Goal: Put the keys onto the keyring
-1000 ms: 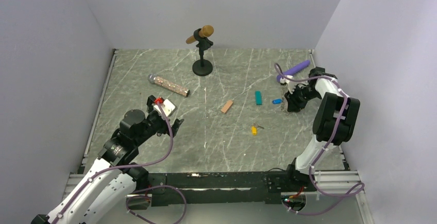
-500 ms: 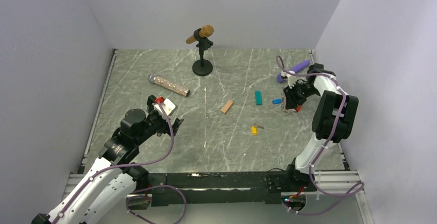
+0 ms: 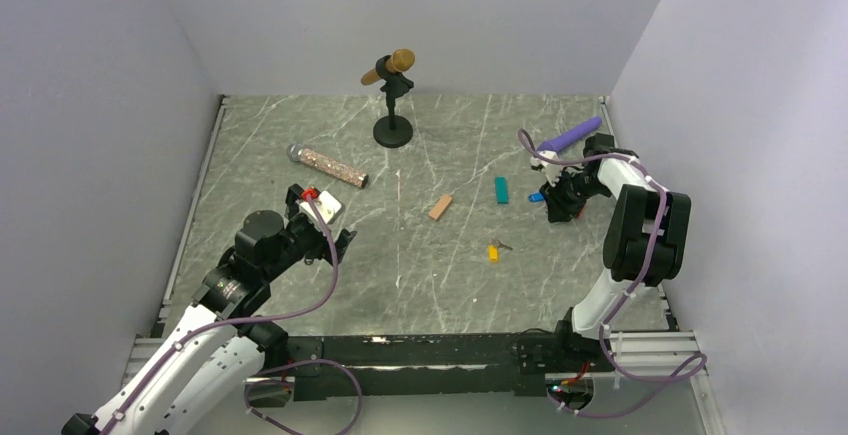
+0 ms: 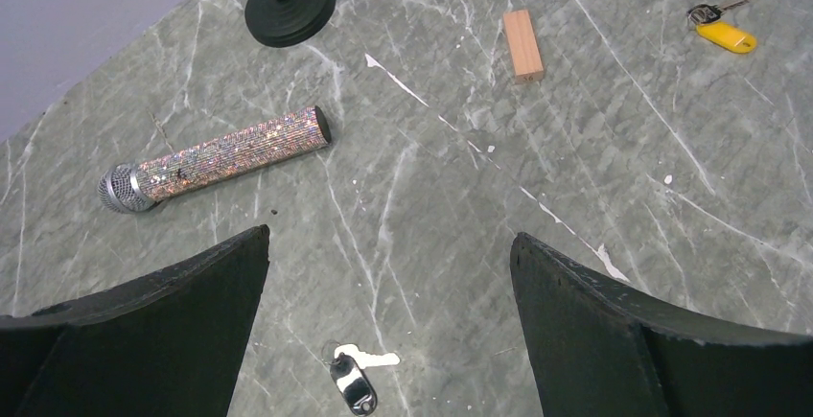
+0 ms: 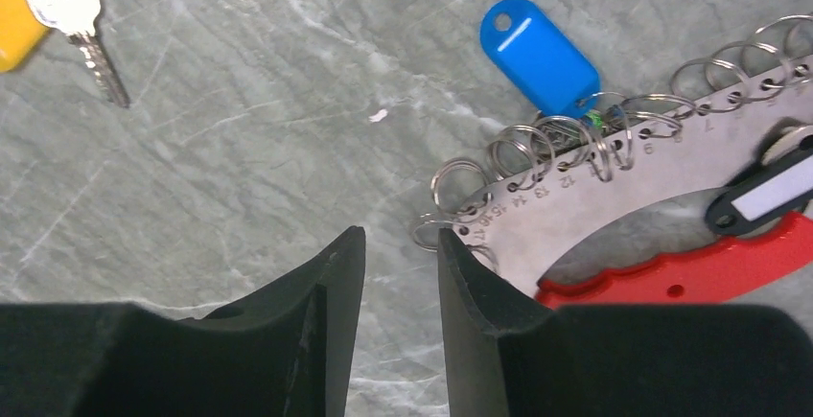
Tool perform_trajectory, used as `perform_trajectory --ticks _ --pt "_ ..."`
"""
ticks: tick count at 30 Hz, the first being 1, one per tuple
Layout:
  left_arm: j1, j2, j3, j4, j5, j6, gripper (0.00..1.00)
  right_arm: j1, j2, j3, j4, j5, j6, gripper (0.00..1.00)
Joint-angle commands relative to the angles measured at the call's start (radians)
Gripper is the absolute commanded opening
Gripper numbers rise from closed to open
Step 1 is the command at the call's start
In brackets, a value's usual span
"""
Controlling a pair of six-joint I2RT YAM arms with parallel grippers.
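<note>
The keyring (image 5: pixel 614 196) is a curved silvery plate with several split rings and a red handle (image 5: pixel 690 268), lying at the right of the right wrist view. A blue tag (image 5: pixel 540 56) hangs on one ring, and a black tag (image 5: pixel 757 196) lies on the plate. My right gripper (image 5: pixel 401 237) is narrowly open and empty, its right finger beside the plate's end ring; it also shows in the top view (image 3: pixel 556 210). The yellow key (image 3: pixel 493 252) lies apart. The black key (image 4: pixel 355 383) lies under my wide-open left gripper (image 4: pixel 388 235).
A teal block (image 3: pixel 501 190) and a salmon block (image 3: pixel 440 207) lie mid-table. A purple stick (image 3: pixel 572 135) lies behind the right arm. A glitter microphone (image 3: pixel 328 166) lies at the left, and a microphone stand (image 3: pixel 392 130) stands at the back. Walls close three sides.
My right gripper has swung left towards the blue tag, and more of the purple stick shows. The left arm has not moved.
</note>
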Motion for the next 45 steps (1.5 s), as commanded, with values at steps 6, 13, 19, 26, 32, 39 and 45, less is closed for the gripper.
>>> perform_trajectory --ticks 6,13,19,26,32,39,45 --pt "0.004 0.003 0.03 0.024 0.017 -0.004 0.99 -0.002 -0.054 0.0 0.087 0.011 -0.047 0.37" --pt "0.005 0.006 0.031 0.024 0.021 -0.005 0.99 -0.001 -0.013 0.021 0.095 0.035 -0.056 0.34" --pt "0.005 0.009 0.031 0.024 0.021 -0.005 0.99 0.007 0.007 0.021 0.111 0.051 -0.067 0.34" --pt "0.005 0.012 0.032 0.024 0.021 -0.005 0.99 0.037 0.016 0.016 0.115 0.053 -0.081 0.35" --pt "0.005 0.011 0.031 0.024 0.019 -0.005 0.99 0.057 0.027 0.014 0.109 0.078 -0.091 0.36" --pt "0.006 0.011 0.032 0.024 0.024 -0.005 0.99 0.061 0.031 0.007 0.098 0.104 -0.106 0.36" --pt "0.007 0.01 0.032 0.024 0.024 -0.005 0.99 0.078 0.034 -0.011 0.13 0.155 -0.112 0.36"
